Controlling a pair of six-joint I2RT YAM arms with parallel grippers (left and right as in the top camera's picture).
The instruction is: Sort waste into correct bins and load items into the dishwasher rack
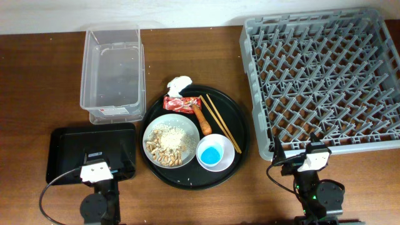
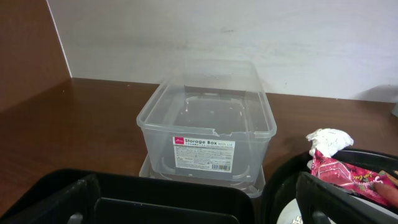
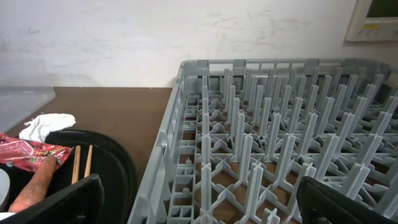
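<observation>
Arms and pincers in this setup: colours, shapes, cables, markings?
Both arms are black with round bases. Left pincer and right pincer each carry a white block and black fingers. A black cable loops beside each.

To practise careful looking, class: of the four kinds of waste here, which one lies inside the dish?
The beige food scraps: they sit in the dish, while the tissue, wrapper and carrot lie outside it.

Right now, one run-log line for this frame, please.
phase: pre-grasp | jaws: both open, empty | dish, cup, chopsticks: on round tray | rack: empty
</observation>
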